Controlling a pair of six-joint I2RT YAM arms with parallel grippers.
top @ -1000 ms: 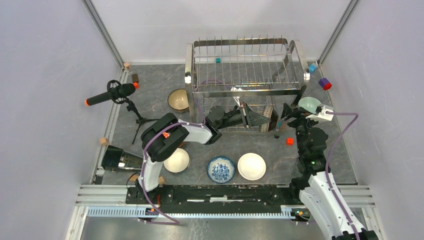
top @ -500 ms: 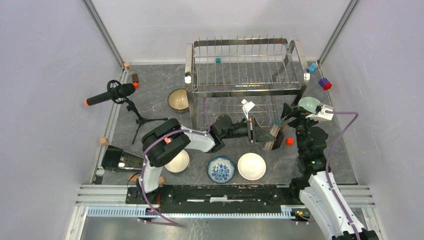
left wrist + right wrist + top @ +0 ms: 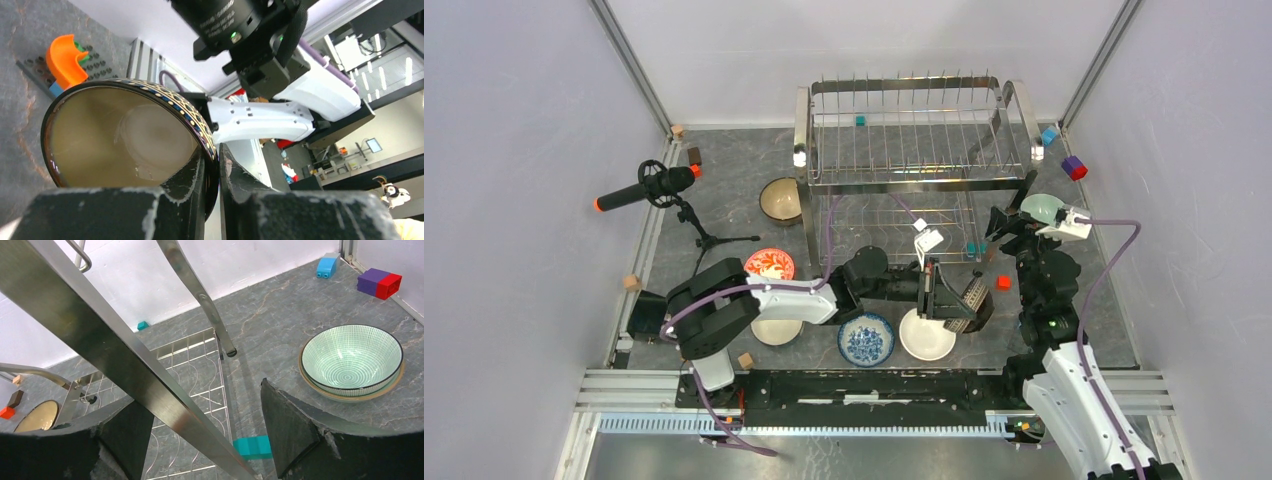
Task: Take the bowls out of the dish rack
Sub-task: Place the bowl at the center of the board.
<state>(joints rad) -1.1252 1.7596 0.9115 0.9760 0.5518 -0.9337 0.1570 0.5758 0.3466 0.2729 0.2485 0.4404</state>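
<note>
With the left arm folded low at its base near 7 o'clock, I have its forearm stretched out flat toward 3 o'clock, across the near row of bowls. The left hand (image 3: 944,292) is narrowed onto the tan dark-rimmed bowl (image 3: 125,140), one finger inside the wall and one outside, pinching the rim. That bowl is tipped up on edge. Its mouth is turned back toward the wrist, about 9 o'clock, so its axis runs roughly along the 9-to-3 line rather than upright. From overhead it hangs over the 2 o'clock edge of the white bowl (image 3: 927,335); I cannot tell whether the two touch.

The right arm rises from its base near 5 o'clock and reaches toward 12. The right hand (image 3: 200,405) is spread wide and holds nothing, at the 3 o'clock end of the dish rack (image 3: 914,130). A steel rack tube slants across its wrist view.

The pale green bowl (image 3: 352,357) sits upright just beside that hand, nested in another bowl on the bench (image 3: 724,200). The blue-and-white bowl (image 3: 866,338) rests mouth up at 9 o'clock of the white one. The red patterned bowl (image 3: 769,264) lies beyond the left forearm.
</note>
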